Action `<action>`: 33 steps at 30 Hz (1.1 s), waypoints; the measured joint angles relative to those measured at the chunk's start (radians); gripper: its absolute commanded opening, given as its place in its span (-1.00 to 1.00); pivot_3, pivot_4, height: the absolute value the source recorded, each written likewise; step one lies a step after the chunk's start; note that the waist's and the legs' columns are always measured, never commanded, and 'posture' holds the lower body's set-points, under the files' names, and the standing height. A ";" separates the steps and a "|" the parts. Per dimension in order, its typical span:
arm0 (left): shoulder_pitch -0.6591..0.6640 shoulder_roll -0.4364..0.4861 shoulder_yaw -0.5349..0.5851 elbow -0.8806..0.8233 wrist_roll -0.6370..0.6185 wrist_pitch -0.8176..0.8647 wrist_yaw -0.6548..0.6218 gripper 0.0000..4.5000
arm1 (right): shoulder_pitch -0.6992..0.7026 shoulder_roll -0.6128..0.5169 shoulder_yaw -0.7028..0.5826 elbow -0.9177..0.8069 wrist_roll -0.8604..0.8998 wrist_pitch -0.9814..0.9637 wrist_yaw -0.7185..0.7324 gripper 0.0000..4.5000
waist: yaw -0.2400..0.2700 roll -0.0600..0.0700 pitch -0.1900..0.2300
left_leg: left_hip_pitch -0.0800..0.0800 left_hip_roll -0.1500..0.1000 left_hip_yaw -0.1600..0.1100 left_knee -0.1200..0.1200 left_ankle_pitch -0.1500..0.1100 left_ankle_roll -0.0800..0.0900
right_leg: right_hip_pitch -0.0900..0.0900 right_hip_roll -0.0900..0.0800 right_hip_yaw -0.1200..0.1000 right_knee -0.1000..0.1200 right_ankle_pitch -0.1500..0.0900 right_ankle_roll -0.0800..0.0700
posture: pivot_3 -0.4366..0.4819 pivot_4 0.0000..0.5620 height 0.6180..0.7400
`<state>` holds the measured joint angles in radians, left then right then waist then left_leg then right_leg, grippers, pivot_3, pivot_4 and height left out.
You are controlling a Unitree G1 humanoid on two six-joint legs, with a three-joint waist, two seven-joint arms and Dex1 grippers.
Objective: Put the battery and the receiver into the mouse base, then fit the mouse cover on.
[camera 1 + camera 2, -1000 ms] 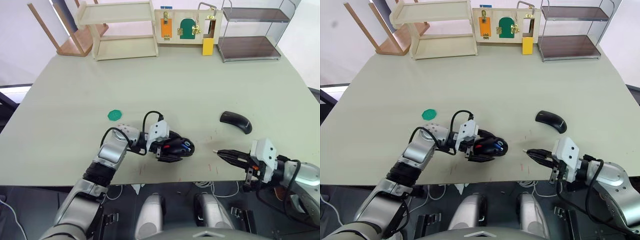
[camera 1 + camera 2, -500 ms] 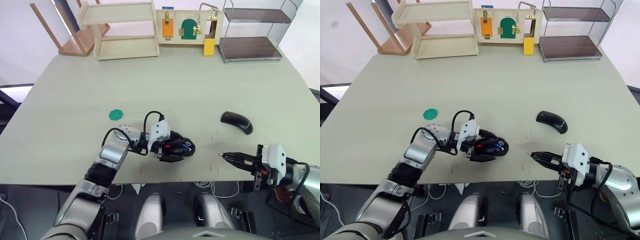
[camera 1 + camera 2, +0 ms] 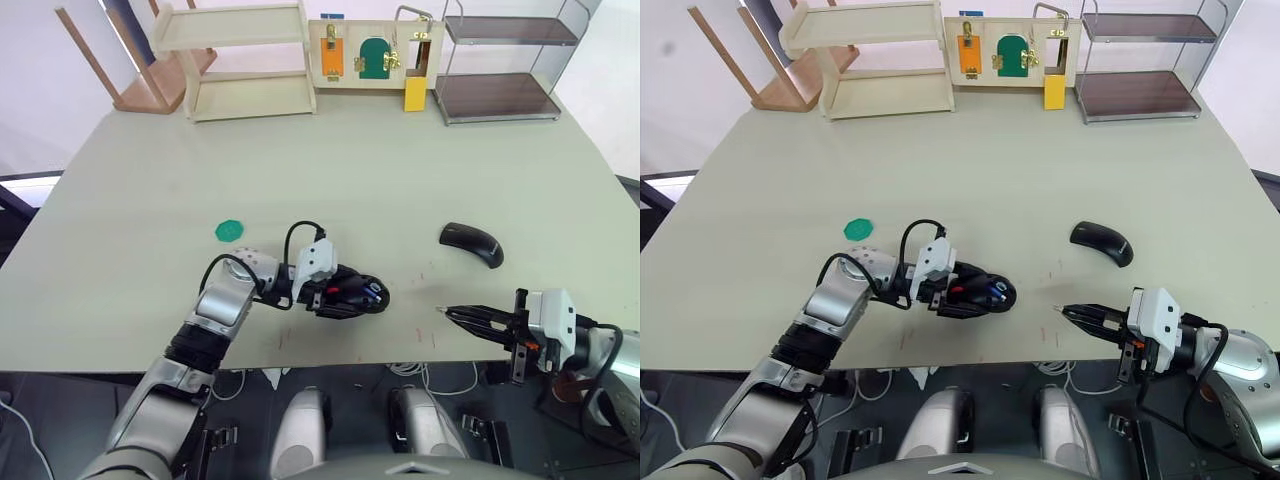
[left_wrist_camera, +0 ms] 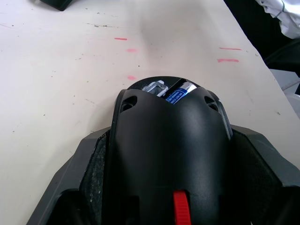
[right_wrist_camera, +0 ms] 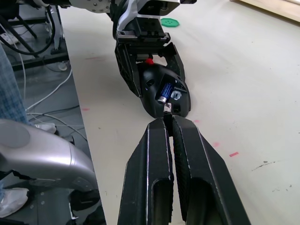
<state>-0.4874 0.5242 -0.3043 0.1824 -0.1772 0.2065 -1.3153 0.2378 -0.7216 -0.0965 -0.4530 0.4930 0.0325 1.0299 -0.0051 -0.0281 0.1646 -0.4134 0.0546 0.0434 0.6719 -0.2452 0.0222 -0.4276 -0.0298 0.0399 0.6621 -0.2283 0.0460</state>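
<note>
A: Head views first. Black oval mouse base (image 3: pixel 352 296) near the front edge of the pale green table (image 3: pixel 400 170), clamped between the two black fingers of the left gripper (image 3: pixel 335 299). Small blue cylindrical battery (image 3: pixel 374 291) sitting in the base's open end.

B: Smooth glossy black arched mouse cover (image 3: pixel 472 244) lying alone, well to the right of the base, touched by nothing. Right gripper (image 3: pixel 445 311) low over the front edge, jaws pressed together, tip aimed toward the base but well apart from it. Flat round green disc (image 3: pixel 229 230) off to the left.

A: Left wrist view now. Base (image 4: pixel 171 140) gripped on both sides by the black fingers (image 4: pixel 91 173). Red patch (image 4: pixel 180 212) at the near end. Blue battery (image 4: pixel 180 93) in its recess at the far end, a silvery metal bit just beside it; receiver or contact, cannot tell.

B: Right wrist view. Own fingers (image 5: pixel 187 164) shut tight. Between them, at the very tip, maybe a tiny greyish stub; cannot tell. Beyond, base (image 5: pixel 161 91) in the left gripper (image 5: pixel 150 70), battery (image 5: pixel 166 91) inside.
</note>
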 measured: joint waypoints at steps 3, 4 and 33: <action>0.000 0.002 0.000 -0.004 0.000 0.005 0.001 0.35 | -0.012 0.000 0.000 -0.011 0.005 0.029 -0.022 -1.00 | -0.001 0.000 0.000 | 0.000 0.000 0.000 0.000 0.000 0.000 | 0.000 0.000 0.000 0.000 0.000 0.000 | -0.05 -0.47 1.00; 0.001 0.003 0.000 -0.004 0.000 0.005 0.001 0.35 | -0.014 0.000 0.001 -0.013 0.006 0.035 -0.025 -1.00 | -0.001 0.000 0.000 | 0.000 0.000 0.000 0.000 0.000 0.000 | 0.000 0.000 0.000 0.000 0.000 0.000 | -0.05 -0.47 1.00; 0.007 0.001 -0.027 -0.085 0.037 0.075 0.059 0.35 | -0.932 -0.048 0.212 -0.114 0.497 1.432 -0.530 -1.00 | 0.007 0.000 -0.001 | -0.002 -0.001 -0.001 0.001 0.000 0.000 | 0.000 -0.003 -0.001 0.000 0.001 -0.001 | -0.05 -0.47 1.00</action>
<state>-0.4807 0.5250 -0.3313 0.0973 -0.1405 0.2810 -1.2559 -0.6941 -0.7691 0.1151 -0.5668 0.9902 1.4647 0.5000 0.0015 -0.0281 0.1635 -0.4152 0.0534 0.0426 0.6726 -0.2451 0.0223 -0.4276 -0.0328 0.0386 0.6618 -0.2277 0.0448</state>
